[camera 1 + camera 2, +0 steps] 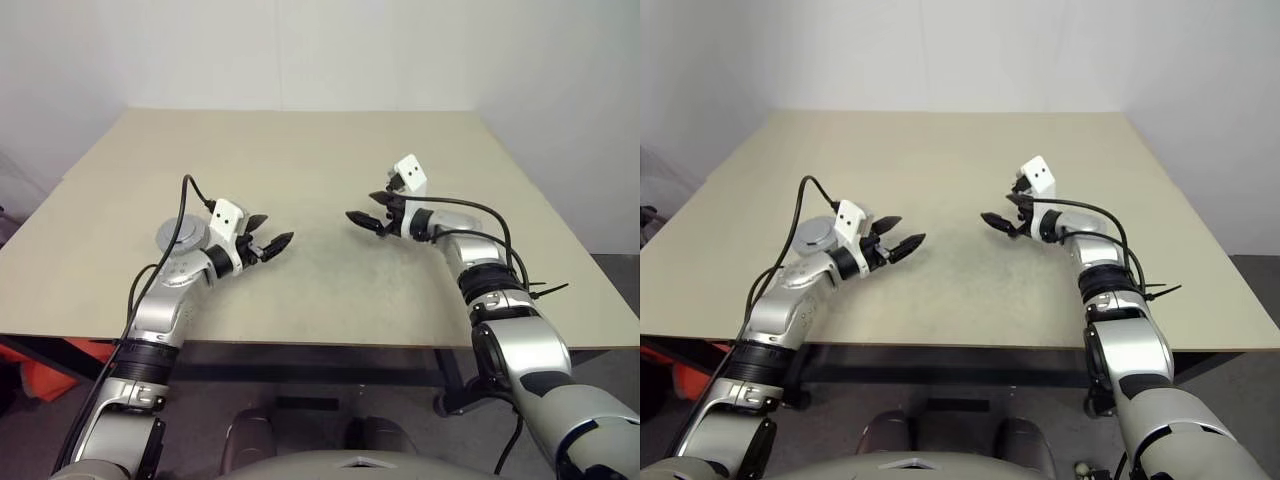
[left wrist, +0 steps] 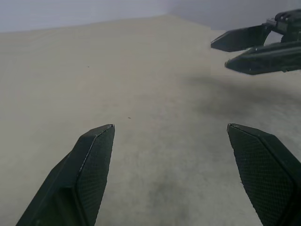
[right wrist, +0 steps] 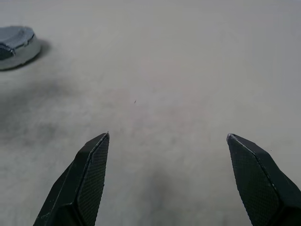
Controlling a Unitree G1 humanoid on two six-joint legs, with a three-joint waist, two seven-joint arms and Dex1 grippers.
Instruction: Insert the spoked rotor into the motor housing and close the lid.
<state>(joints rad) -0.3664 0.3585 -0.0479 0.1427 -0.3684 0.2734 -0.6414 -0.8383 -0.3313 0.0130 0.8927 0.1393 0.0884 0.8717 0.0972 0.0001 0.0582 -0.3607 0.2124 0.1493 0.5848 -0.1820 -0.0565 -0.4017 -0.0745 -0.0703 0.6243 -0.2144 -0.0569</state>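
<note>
Hands (image 1: pixel 268 233) apart, housing (image 1: pixel 181 236) behind left.

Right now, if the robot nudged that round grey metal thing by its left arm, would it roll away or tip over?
Probably neither. The round metal part lies flat on the table, low and wide, so it should slide rather than roll or tip. It looks like solid metal, so likely stiff and rather heavy for its size.
</note>
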